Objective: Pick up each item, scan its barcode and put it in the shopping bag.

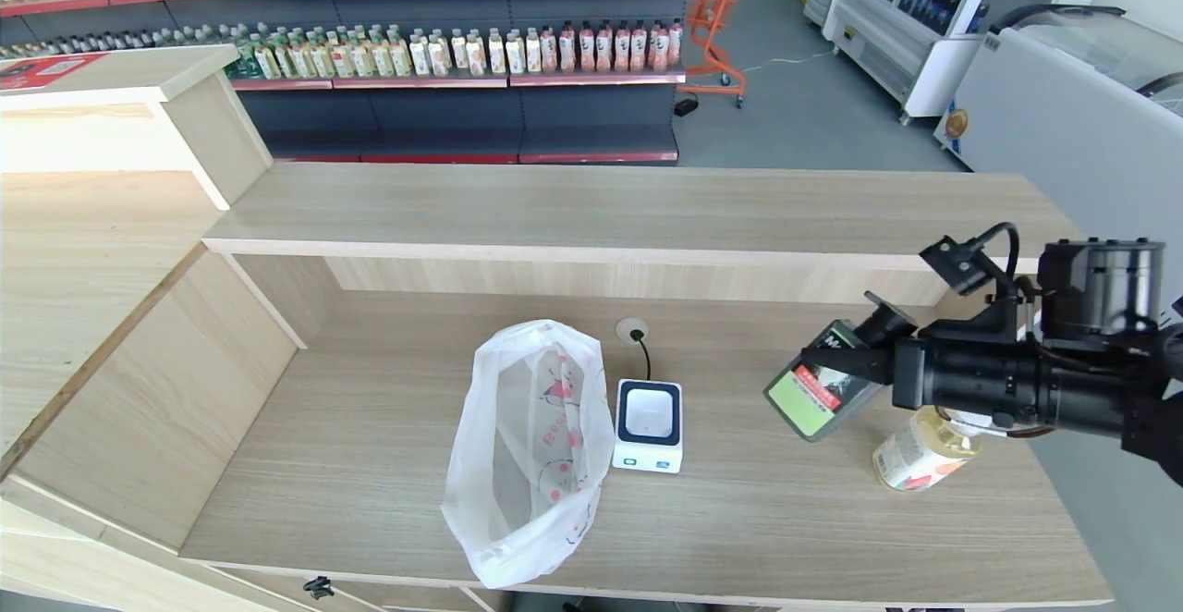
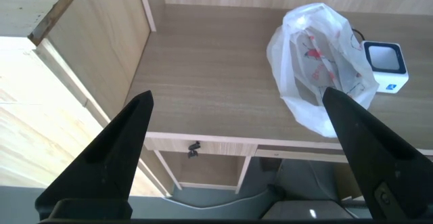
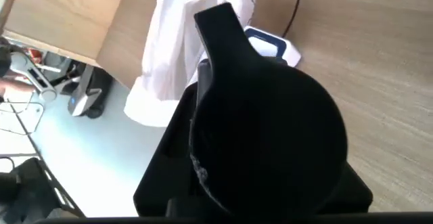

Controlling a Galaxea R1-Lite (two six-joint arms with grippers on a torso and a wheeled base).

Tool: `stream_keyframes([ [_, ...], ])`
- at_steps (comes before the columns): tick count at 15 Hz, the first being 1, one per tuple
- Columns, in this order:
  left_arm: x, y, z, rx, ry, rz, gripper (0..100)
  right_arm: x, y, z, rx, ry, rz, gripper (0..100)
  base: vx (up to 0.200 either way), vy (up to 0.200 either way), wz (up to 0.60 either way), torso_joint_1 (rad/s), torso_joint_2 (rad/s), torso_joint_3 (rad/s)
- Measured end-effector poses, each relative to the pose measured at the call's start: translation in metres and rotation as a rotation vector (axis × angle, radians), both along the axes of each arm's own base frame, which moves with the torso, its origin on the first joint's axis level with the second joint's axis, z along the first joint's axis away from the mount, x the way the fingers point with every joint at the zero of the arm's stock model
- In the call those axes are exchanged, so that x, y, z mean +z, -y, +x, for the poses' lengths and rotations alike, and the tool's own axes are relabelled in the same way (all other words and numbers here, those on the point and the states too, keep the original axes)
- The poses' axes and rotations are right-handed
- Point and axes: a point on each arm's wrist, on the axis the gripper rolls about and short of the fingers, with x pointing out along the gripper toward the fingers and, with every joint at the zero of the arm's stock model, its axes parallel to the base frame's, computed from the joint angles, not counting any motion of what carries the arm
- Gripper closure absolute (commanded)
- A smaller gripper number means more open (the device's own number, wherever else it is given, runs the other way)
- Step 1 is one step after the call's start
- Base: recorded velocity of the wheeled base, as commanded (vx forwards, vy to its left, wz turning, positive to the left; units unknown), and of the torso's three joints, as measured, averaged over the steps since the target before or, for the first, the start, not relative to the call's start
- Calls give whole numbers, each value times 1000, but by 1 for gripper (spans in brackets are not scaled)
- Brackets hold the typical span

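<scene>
table: light wood, with a low wall at the back and a wall on the left side
shopping bag: white and thin, with red marks on it; it sits near the middle of the table and its near end comes right up to the front edge; its mouth looks open
scanner: a small white block with a dark square window on top; it stands just beside the shopping bag, on the side toward the right edge
cable: black; it runs from the back of the scanner to a round hole in the table near the back wall
my right gripper: pinching a dark green box, with one finger on each side of it
dark green box: up in the air over the table, between the scanner and the right edge; it is tilted, and the side with a light green patch and a red patch faces up
bottle: stands upright on the table close to the right edge, under my right arm; it is pale yellow with a white and red label
my left gripper: spread wide with nothing in it; it hangs in front of the table, to the left of the shopping bag
behind the table: shop shelves with rows of bottles, an orange cart and white freezers
</scene>
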Motion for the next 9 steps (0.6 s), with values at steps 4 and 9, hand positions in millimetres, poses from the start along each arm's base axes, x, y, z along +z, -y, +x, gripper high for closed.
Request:
stream_keyframes([
  [4, 0, 0, 0, 0, 0, 0, 0, -53, -48, 49, -68, -78, -48, 100, 0, 0, 0, 0, 0, 0],
  [9, 0, 0, 0, 0, 0, 0, 0, -97, -98, 84, -41, -110, -102, 100, 0, 0, 0, 0, 0, 0],
])
